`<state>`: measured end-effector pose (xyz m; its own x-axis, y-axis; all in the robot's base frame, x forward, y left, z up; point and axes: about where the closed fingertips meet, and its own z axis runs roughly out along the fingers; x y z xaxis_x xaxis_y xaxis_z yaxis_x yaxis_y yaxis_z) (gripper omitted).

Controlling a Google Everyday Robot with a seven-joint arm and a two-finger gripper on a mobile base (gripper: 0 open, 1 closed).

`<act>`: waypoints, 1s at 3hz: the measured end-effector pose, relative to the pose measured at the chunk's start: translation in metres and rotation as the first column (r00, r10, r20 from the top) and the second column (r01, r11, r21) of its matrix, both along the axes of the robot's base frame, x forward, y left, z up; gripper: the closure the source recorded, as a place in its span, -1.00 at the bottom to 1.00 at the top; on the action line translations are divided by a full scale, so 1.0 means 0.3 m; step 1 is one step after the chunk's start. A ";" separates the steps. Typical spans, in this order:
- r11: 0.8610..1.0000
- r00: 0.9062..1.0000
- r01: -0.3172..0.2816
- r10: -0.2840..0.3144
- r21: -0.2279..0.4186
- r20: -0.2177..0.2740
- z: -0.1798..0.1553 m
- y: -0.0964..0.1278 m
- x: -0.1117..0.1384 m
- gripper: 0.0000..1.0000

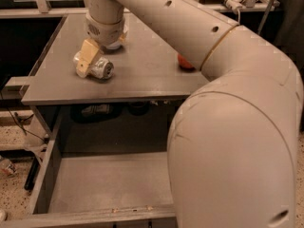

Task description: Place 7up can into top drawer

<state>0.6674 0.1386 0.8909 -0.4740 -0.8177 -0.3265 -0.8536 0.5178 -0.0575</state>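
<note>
The 7up can [100,69] lies on its side on the grey tabletop [142,75], near the left front. Its silvery end faces the front right. My gripper [88,61] reaches down from the wrist [105,25] and hovers above the can's left part, covering some of it. The can rests on the tabletop. The top drawer [109,184] is pulled out below the table's front edge, and its floor is bare.
A red-orange round fruit [183,63] sits on the table at the right, half hidden by my arm [228,127]. The arm fills the right side of the view. A white bowl [115,44] peeks out behind the wrist. Dark objects [95,110] lie under the table.
</note>
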 end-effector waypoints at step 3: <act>1.000 1.000 0.012 -0.012 0.007 -0.002 -0.049 0.056 0.103 -1.00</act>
<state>0.6983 0.1553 0.8761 -0.4848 -0.8095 -0.3311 -0.8472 0.5288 -0.0524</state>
